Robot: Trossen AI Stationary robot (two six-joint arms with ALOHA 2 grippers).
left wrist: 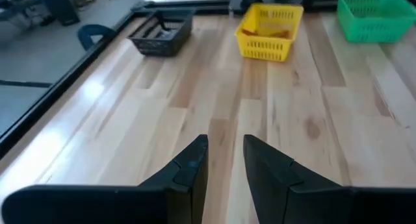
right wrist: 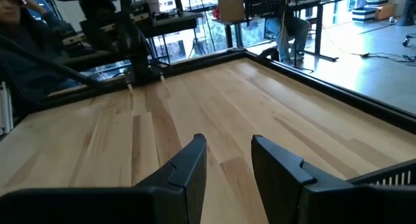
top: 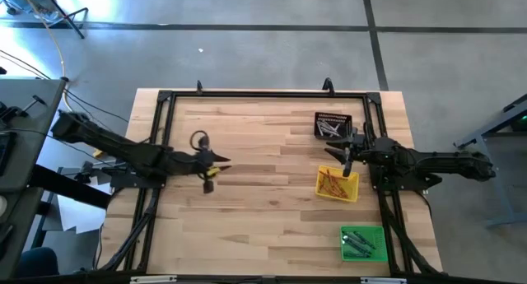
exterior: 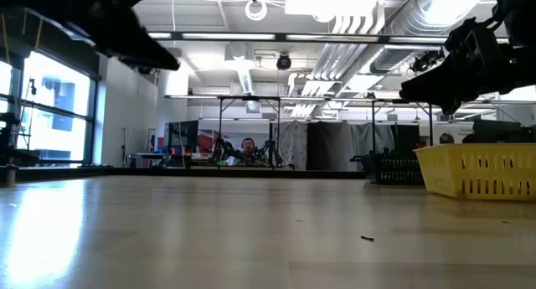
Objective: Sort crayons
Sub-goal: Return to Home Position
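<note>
The wooden table [top: 263, 210] carries both arms. The left gripper [top: 219, 163] hovers mid-left and the right gripper [top: 342, 152] hovers between the black tray [top: 318, 118] and the yellow tray [top: 352, 191]. Each has its fingers slightly apart and empty. The grey crayons [top: 331, 128] lie in the black tray, the orange crayons [top: 331, 182] in the yellow tray, and the green crayons [top: 357, 244] in the green tray [top: 380, 231].

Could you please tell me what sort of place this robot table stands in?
Probably a robotics lab or workshop in an industrial hall: exposed ceiling ducts, a bare concrete floor around the wooden table, and further work tables in the room behind.
</note>
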